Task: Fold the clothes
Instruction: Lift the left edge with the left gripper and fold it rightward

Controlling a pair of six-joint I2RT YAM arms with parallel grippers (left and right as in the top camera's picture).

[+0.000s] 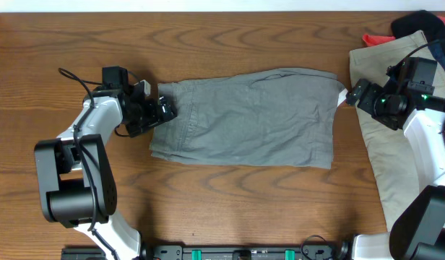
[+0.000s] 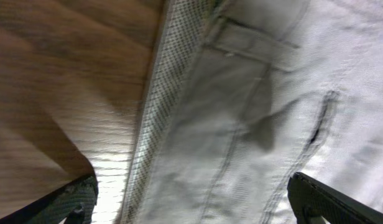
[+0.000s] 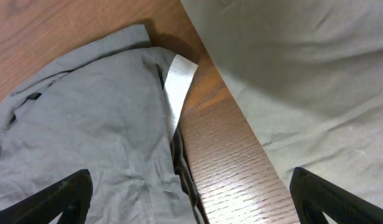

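No writing, brand, number or sign can be read in any view, and the small white label (image 3: 180,73) at the edge of the grey-green shorts (image 3: 86,124) shows only a blank face.

The brown wooden table (image 1: 208,36) lies bare along its far side and across the near side of the flat grey-green cotton shorts (image 1: 244,119), leaving wide lanes. The left gripper (image 1: 165,110) blocks the shorts' left end. On the right, only a narrow wood strip separates them from the large tan cotton shorts (image 1: 385,152). The right gripper (image 1: 349,94) hangs over that strip and a white fabric label (image 3: 179,78) juts into it. A red cloth (image 1: 378,37) and a dark navy cloth (image 1: 425,25) crowd the far right corner.
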